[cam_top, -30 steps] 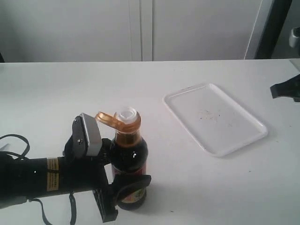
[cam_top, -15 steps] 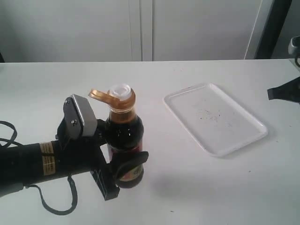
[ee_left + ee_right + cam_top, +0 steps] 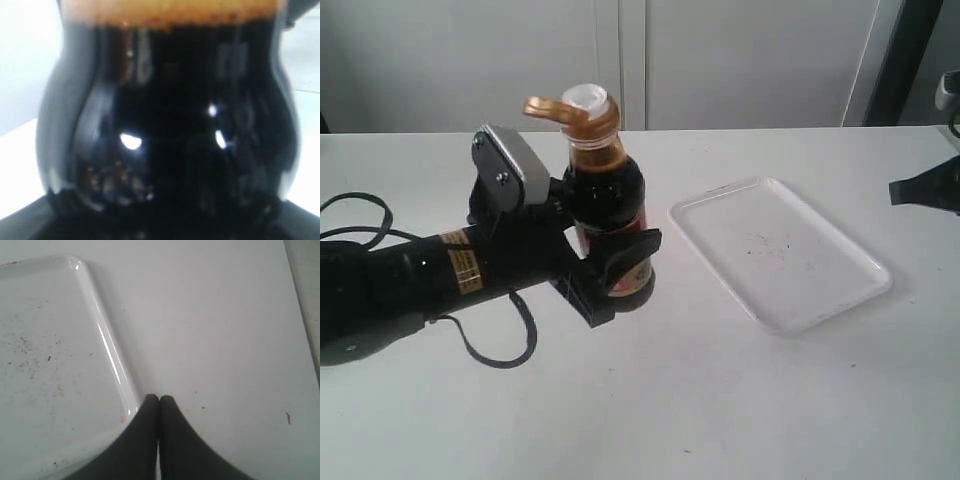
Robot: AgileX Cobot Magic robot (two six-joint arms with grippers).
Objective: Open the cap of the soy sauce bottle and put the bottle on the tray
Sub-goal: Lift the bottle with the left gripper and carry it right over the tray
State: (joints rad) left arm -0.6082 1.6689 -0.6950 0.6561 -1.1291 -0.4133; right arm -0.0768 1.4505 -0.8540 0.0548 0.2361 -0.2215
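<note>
My left gripper (image 3: pixel 605 270) is shut on the soy sauce bottle (image 3: pixel 607 195) and holds it upright above the table, left of the tray (image 3: pixel 780 255). The orange-brown cap (image 3: pixel 570 112) is flipped open, and its lid hangs to the left beside the white spout. The bottle's dark body (image 3: pixel 165 140) fills the left wrist view and hides the fingers there. My right gripper (image 3: pixel 159 399) is shut on nothing and hovers by the tray's rim (image 3: pixel 112 355); in the exterior view it sits at the far right edge (image 3: pixel 925 190).
White table (image 3: pixel 720 400) with a white cabinet wall behind it. A black cable (image 3: pixel 360 215) loops beside the left arm. The tray's floor carries dark specks (image 3: pixel 30 360).
My left gripper has lifted the bottle and carried it up and to the right, closer to the tray. The cap stays flipped open. The right gripper has barely moved.
</note>
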